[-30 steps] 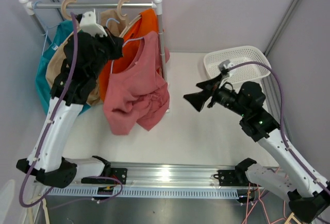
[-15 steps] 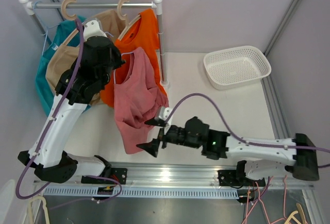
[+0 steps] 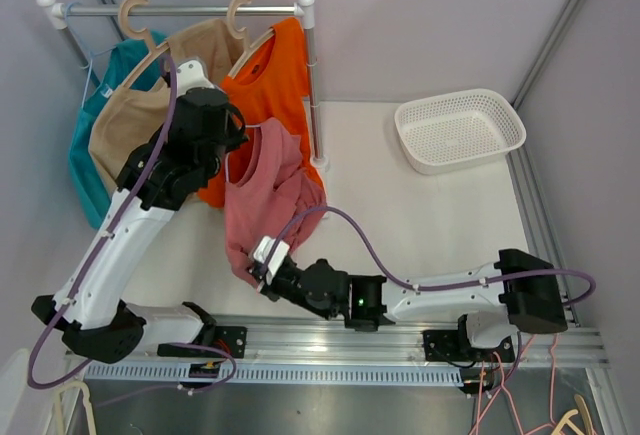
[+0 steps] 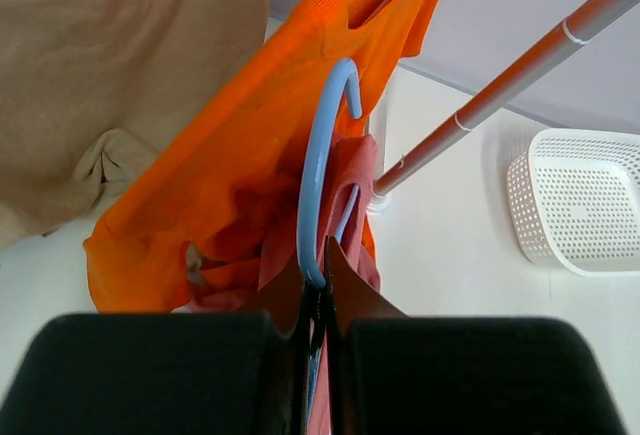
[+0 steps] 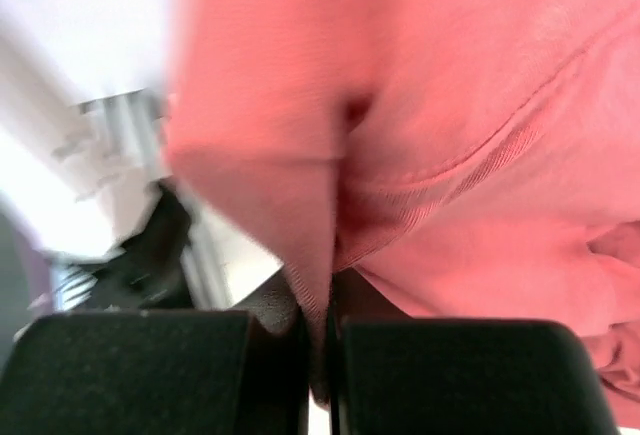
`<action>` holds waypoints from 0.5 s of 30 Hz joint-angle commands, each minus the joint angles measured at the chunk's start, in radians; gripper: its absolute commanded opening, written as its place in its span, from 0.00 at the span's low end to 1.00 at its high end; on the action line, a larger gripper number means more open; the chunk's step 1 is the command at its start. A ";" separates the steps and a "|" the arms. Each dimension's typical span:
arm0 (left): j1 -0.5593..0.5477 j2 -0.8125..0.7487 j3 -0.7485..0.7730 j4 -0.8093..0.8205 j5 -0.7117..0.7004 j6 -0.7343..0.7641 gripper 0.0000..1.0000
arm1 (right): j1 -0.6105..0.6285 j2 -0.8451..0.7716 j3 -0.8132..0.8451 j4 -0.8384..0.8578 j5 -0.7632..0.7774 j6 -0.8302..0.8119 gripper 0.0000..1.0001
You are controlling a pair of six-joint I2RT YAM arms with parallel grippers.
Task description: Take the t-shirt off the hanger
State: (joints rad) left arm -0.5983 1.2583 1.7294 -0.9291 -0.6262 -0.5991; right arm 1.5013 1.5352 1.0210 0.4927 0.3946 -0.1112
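Left of centre in the top view, the pink t-shirt [image 3: 268,190] hangs on the blue hanger [image 4: 316,175]; the left gripper [image 4: 315,293] clamps that hanger; the right gripper [image 5: 322,323] pinches the shirt's hem; a hard tug could snag the collar and wrench the hanger free.

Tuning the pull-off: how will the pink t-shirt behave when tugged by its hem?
Likely floppy: the pink t-shirt hangs in bunched folds and creases where the right gripper pinches its hem. Probably light, since the thin blue hanger carries it. It may stretch and snag rather than slide, as fabric bunches around the hanger at the left gripper.
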 commanded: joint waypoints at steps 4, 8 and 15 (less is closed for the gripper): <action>0.027 0.166 0.185 -0.043 0.037 0.048 0.01 | 0.256 -0.119 -0.012 -0.115 -0.005 -0.035 0.00; 0.043 0.363 0.510 -0.189 0.056 0.074 0.01 | 0.381 -0.055 0.017 -0.264 -0.028 -0.008 0.01; 0.043 0.365 0.614 -0.274 0.224 0.110 0.00 | 0.363 -0.052 0.013 -0.352 0.232 0.071 0.00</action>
State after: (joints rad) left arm -0.5724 1.7218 2.3543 -1.3121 -0.4664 -0.5037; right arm 1.8469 1.5116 1.0336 0.1963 0.5636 -0.1135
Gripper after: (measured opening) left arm 0.026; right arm 0.022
